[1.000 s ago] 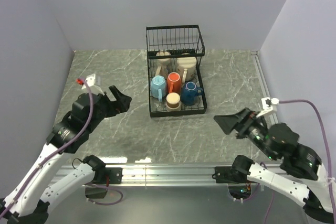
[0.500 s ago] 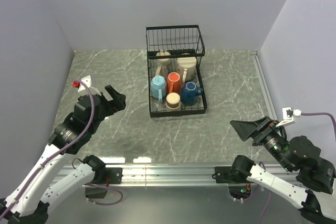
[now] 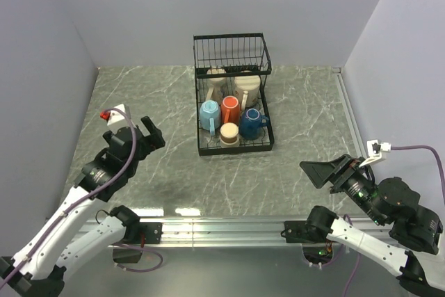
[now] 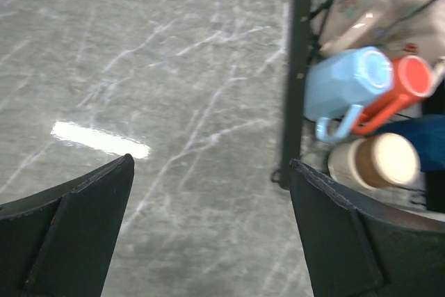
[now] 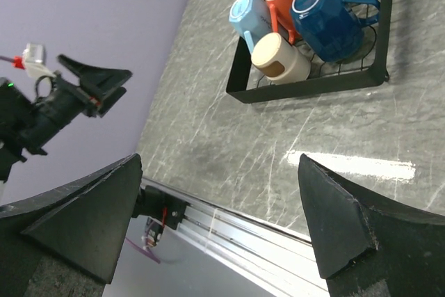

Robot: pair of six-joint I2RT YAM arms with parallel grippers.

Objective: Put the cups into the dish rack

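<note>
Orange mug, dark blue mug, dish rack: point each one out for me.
orange mug [image 3: 230,110], top external view, on its body.
dark blue mug [image 5: 334,26], right wrist view, on its faceted side wall.
dish rack [image 3: 236,151], top external view, on its near bottom rail.

Grey marble-patterned table [image 3: 306,102], bare left and right, runs from an aluminium rail [image 3: 222,226] along the near edge to a plain lavender back wall [image 3: 174,5], matching side walls [image 3: 35,67] closing both sides, bright glare patches [image 3: 167,211] just beyond the rail.
</note>
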